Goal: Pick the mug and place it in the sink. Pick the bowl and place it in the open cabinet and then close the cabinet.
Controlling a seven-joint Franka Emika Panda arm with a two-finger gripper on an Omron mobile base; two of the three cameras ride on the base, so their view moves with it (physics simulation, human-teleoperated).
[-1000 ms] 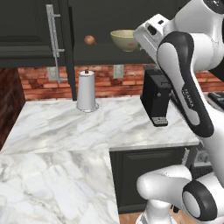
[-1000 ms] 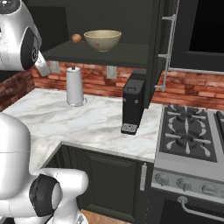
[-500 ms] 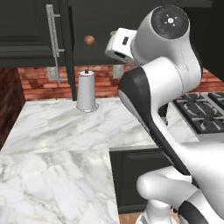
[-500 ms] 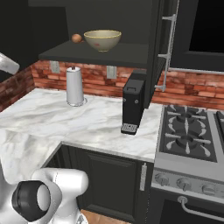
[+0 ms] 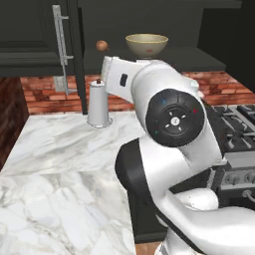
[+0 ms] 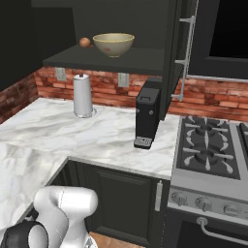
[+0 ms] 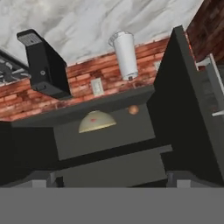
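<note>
While the white arm (image 5: pixel 174 149) fills the centre and lower right of the left base view, folded at its elbow, the gripper (image 7: pixel 111 178) points at the open cabinet (image 6: pixel 101 60), jaws fully apart and holding nothing. At upper centre, the bowl (image 6: pixel 114 44) sits upright on the cabinet shelf, a small brown ball (image 6: pixel 85 42) near it.

One bowl (image 6: pixel 114 44), one small brown ball (image 6: pixel 85 42) — plus one paper towel roll, one black appliance (image 6: pixel 147 113).
</note>
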